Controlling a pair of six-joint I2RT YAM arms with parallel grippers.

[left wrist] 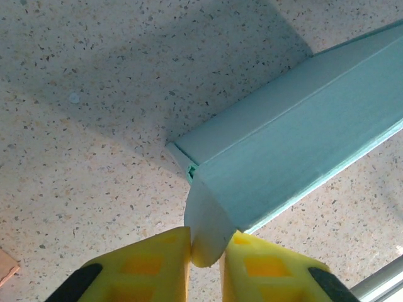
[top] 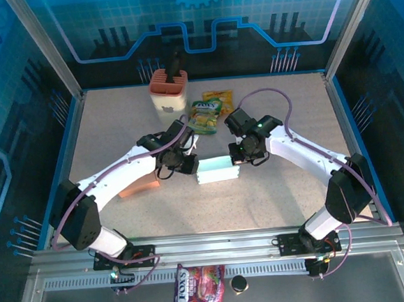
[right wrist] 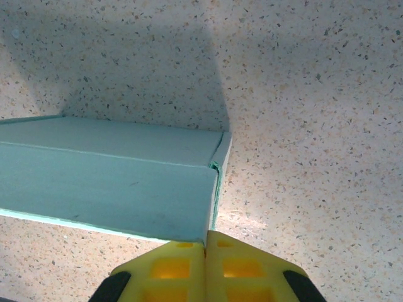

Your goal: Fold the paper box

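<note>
The teal box (top: 217, 171) is held up over the middle of the speckled tabletop (top: 289, 193), between the two arms. The left arm (top: 120, 173) reaches in from the left to the box's left end, and the right arm (top: 307, 153) from the right to its right end. In the left wrist view the left jaws stand narrow, their yellow fingers (left wrist: 145, 264) pinching a pale flap (left wrist: 208, 220) that hangs from the box's end; the flap fills the gap between them. In the right wrist view the right jaws are pressed fully together, their yellow fingers (right wrist: 170, 267) touching at the seam, with the tips right at the box's near end corner; whether a thin edge is caught between them I cannot tell. An orange block (top: 138, 187) lies on the tabletop under the left arm. Toward the back stands an orange-topped holder (top: 168, 91), with a green packet (top: 206, 116) and a yellow packet (top: 217, 97) just right of it. In front of the arm bases lies a purple packet (top: 197, 288), with a small dark round thing (top: 238, 283) just beside it.
</note>
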